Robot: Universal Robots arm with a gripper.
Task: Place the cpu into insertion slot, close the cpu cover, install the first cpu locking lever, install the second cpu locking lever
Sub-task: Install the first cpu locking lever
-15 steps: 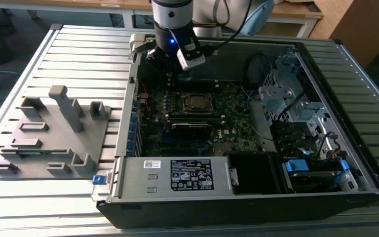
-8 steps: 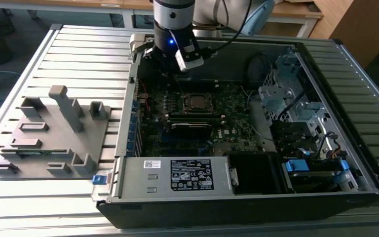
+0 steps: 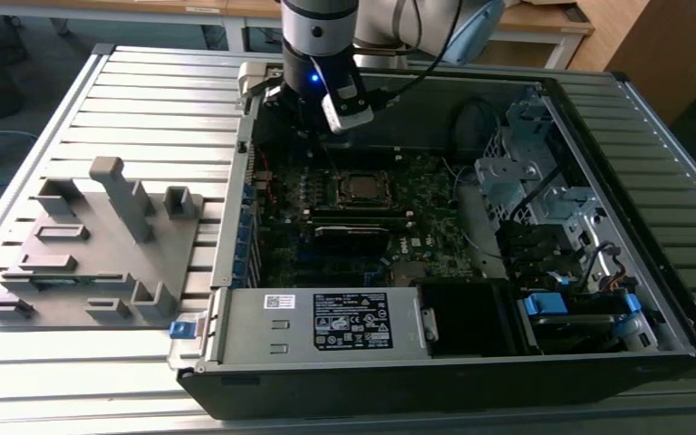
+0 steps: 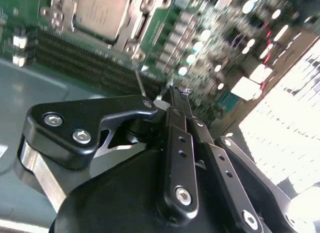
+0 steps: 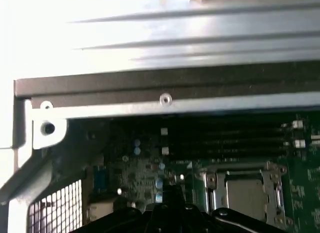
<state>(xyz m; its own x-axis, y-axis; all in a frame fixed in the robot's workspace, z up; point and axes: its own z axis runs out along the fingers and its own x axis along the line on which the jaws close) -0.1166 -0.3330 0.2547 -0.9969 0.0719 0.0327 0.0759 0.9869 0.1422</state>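
I am watching the gripper (image 4: 175, 93) in the second wrist view: its two black fingers are lying drawn together at the tips, and I cannot tell whether anything is pinched between them. A thin metal rod (image 4: 140, 83) is standing just beside the tips; whether it is touching them I cannot tell. Past the rod, the rows of long memory slots (image 4: 75, 58) are running across the green motherboard (image 3: 433, 208).

Beyond those, the cpu (image 3: 358, 188) is sitting flat in the insertion slot (image 3: 359, 203), its dull silver top facing up. The cpu cover (image 4: 134, 24) is lying down around it as a metal frame in both wrist views.

In the exterior view the arm is reaching down into the open computer case (image 3: 445, 358), with the gripper hanging over the board on the side toward the table's far edge, near the cpu but apart from it. The case is lying on the slatted table (image 3: 155, 100) toward the edge on the exterior view's right. A grey fixture (image 3: 94, 245) is resting near the edge on the exterior view's left.
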